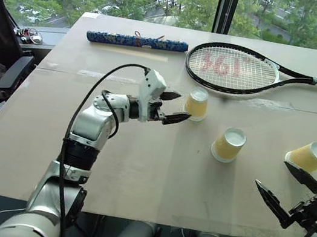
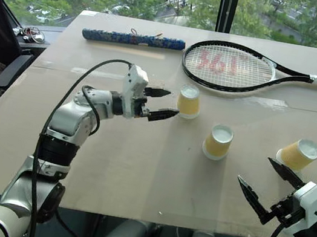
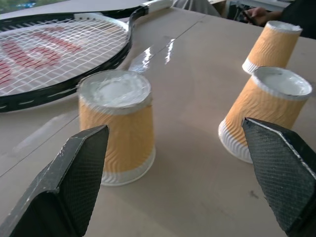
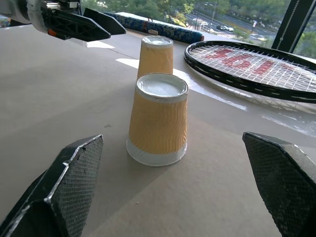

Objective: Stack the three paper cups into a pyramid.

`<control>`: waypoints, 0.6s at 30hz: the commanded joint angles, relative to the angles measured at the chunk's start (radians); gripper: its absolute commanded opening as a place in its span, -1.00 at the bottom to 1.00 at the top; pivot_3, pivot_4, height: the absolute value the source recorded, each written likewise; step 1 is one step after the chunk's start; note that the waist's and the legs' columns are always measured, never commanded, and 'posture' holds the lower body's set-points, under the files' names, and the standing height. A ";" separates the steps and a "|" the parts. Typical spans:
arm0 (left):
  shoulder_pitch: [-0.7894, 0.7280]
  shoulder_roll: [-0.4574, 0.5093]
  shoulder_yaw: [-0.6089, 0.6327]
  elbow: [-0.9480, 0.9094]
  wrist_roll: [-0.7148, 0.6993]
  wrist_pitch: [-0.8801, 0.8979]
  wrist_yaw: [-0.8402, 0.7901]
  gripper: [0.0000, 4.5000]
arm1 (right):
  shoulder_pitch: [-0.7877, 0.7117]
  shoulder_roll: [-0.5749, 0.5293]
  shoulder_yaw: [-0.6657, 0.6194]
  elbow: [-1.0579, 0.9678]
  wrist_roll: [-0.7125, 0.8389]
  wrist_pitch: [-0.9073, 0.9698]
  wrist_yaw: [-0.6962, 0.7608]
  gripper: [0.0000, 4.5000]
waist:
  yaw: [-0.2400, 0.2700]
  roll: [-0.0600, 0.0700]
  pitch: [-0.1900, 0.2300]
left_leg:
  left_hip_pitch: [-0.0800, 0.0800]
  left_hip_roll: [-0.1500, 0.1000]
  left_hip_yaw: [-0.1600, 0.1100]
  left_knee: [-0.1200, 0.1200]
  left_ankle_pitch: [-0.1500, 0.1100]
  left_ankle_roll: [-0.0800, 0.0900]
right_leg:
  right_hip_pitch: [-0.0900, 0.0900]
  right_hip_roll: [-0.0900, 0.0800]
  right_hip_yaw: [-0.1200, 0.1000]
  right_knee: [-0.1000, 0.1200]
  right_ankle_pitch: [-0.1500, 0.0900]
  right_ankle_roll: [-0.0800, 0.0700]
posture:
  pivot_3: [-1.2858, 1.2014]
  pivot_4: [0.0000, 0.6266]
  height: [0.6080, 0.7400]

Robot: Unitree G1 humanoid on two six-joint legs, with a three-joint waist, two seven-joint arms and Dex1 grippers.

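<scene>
Brown table [image 1: 137, 170], three paper cups [image 1: 229, 144] apart, upside down

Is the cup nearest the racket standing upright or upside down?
Upside down. The cup stands on its wide mouth, with its narrow white base on top, beside the racket.

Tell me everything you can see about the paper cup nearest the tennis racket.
The paper cup nearest the racket is small and tapered, with rippled yellow-tan sides, a white base and a white rim band. It stands upside down on the brown table, wide rim down and base up, just in front of the tennis racket head. The open left gripper sits right beside it, fingertips just short of it; nothing is stacked on it, and it stands apart from the other cups.
</scene>
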 commanded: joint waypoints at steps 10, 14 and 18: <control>-0.290 -0.136 -0.069 0.582 0.157 -0.332 -0.059 0.96 | -0.057 -0.170 -0.210 0.104 0.174 0.092 0.214 1.00 | -0.001 -0.004 0.002 | -0.002 0.000 0.001 0.001 -0.001 0.001 | 0.000 -0.002 -0.001 -0.001 0.001 0.001 | 0.03 -0.52 1.00; -0.362 -0.184 -0.066 0.758 0.199 -0.434 -0.045 0.96 | -0.069 -0.173 -0.247 0.103 0.204 0.120 0.226 1.00 | -0.010 -0.005 0.003 | -0.002 0.000 0.002 0.001 -0.001 0.002 | 0.000 -0.002 -0.001 -0.002 0.001 0.001 | 0.03 -0.52 1.00; -0.387 -0.192 -0.049 0.834 0.205 -0.486 -0.081 0.60 | -0.066 -0.166 -0.256 0.079 0.222 0.141 0.236 1.00 | -0.012 -0.006 0.003 | -0.002 0.000 0.003 0.001 -0.001 0.003 | -0.001 -0.003 -0.001 -0.002 0.001 0.001 | 0.03 -0.52 1.00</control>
